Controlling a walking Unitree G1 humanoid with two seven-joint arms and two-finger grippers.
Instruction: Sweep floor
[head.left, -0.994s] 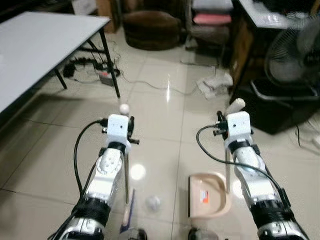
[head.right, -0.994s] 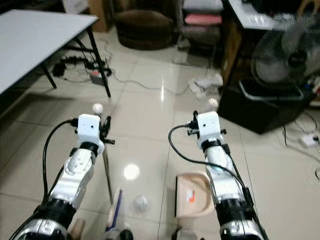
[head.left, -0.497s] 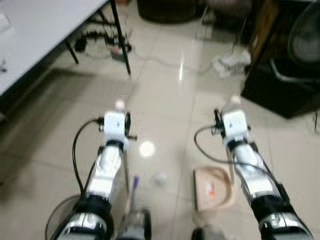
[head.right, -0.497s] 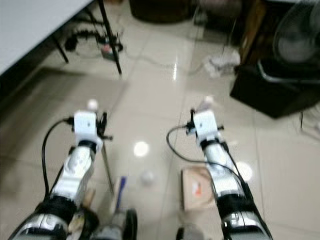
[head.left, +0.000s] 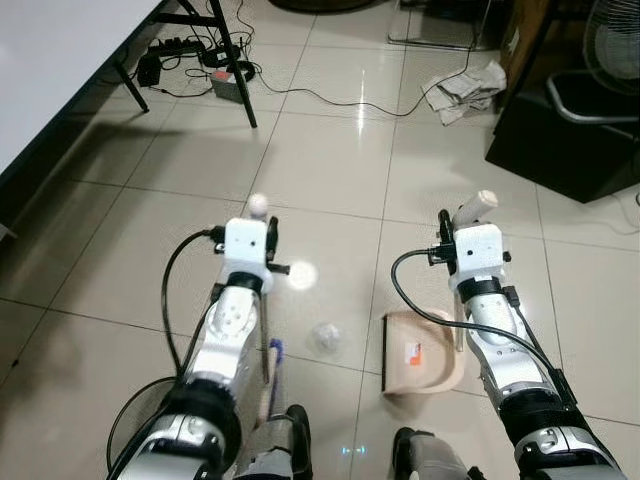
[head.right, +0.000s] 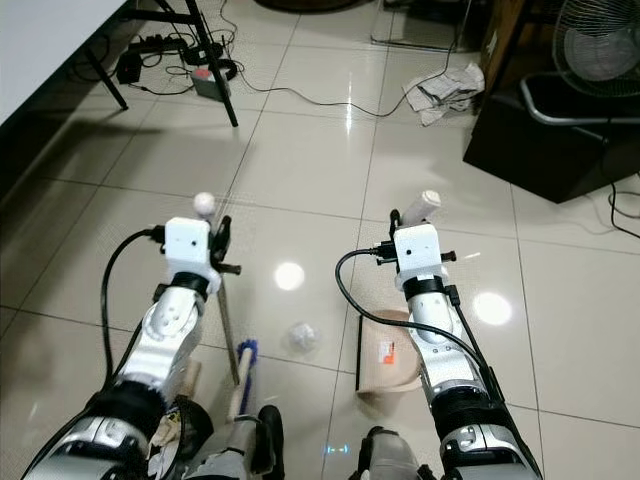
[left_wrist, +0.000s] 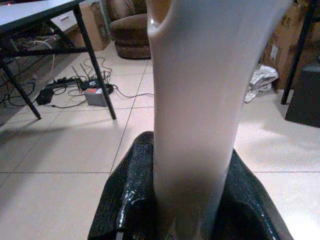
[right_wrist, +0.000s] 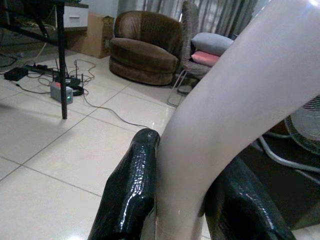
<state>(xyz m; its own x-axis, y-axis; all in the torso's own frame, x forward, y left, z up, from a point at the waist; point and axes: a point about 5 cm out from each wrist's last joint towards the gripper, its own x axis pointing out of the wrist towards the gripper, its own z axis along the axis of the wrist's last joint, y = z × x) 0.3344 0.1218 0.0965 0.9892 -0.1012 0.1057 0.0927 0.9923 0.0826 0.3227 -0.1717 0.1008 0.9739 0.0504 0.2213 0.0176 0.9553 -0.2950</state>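
Closer than a second ago, the table leg (head.left: 240, 85) now stands well beyond the dustpan (head.left: 420, 352). Left gripper (left_wrist: 187, 215) clenches the broom (head.right: 238, 385); right gripper (right_wrist: 175, 210) clenches the dustpan handle. Next, I judge, brush the crumpled ball (head.left: 325, 338), just beside the dustpan's mouth, inside.

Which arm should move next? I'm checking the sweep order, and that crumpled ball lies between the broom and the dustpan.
Left. Its gripper holds the broom, whose head sits just left of the ball; the right gripper only steadies the dustpan on the ball's other side.
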